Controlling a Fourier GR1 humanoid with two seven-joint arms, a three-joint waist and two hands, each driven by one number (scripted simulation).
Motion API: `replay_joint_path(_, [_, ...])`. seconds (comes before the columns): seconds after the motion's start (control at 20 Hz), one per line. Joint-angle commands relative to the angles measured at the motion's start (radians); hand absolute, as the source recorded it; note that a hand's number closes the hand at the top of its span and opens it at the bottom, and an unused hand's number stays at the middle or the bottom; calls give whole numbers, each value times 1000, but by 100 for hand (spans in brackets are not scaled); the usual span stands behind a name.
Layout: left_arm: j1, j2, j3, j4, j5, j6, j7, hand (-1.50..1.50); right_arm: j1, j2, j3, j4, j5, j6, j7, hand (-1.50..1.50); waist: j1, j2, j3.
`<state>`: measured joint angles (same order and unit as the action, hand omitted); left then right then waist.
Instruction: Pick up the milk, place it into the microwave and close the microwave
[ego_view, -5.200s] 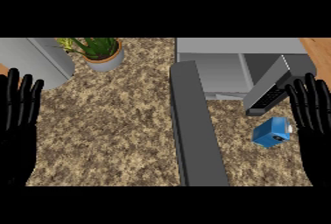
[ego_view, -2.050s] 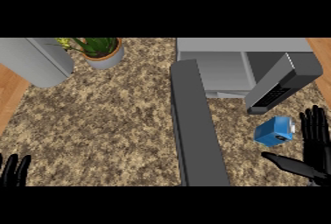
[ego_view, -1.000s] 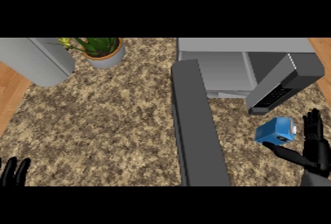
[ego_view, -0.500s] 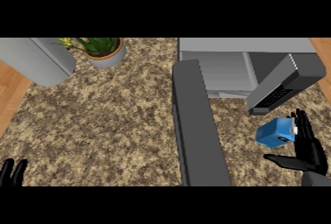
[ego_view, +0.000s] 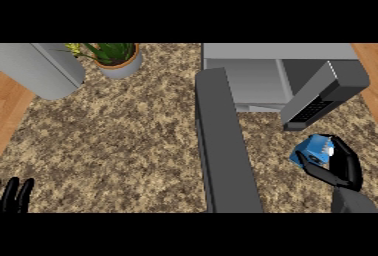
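Note:
The milk (ego_view: 313, 149) is a small blue carton with a white top, standing on the speckled counter just in front of the microwave's keypad panel (ego_view: 319, 97). My right hand (ego_view: 341, 169) comes up from the lower right and curls round the carton, fingers on its right side and thumb against its near edge. The microwave (ego_view: 277, 51) stands at the back right with its cavity (ego_view: 251, 81) exposed. Its dark grey door (ego_view: 223, 150) is swung wide open toward me, left of the carton. Only the fingertips of my left hand (ego_view: 16, 194) show, straight, at the lower left edge.
A potted plant (ego_view: 114, 61) stands at the back, with a tall grey container (ego_view: 40, 69) to its left. The counter (ego_view: 118, 145) ends at wooden floor (ego_view: 10, 110) on the left. The open door divides the counter in two.
My right hand has moved up and left to the milk and its fingers have curled round the carton. The left hand has dropped from the left side to the lower left corner.

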<state>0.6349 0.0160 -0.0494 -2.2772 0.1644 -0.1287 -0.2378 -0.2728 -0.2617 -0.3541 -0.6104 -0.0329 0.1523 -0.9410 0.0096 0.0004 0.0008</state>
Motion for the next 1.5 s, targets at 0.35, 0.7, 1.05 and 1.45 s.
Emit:
replay_joint_path(0.35, [18, 22, 52, 14, 41, -42, -7, -150, 16, 70, 69, -161, -30, 40, -1, 150, -4, -2, -1])
replay_joint_path(0.7, [31, 24, 52, -35, 82, -48, 36, -150, -34, 40, 119, -133, -43, 183, 6, 150, -1, -2, -1])
replay_joint_path(1.05, [29, 4, 78, -23, 107, -48, 26, -150, 84, 84, 227, -455, -42, 145, 168, 150, -11, -5, -2])
replay_joint_path(1.45, [64, -7, 58, 5, 72, -99, -11, -150, -68, 119, 253, -534, 34, -51, 366, 150, 1, -2, -1])
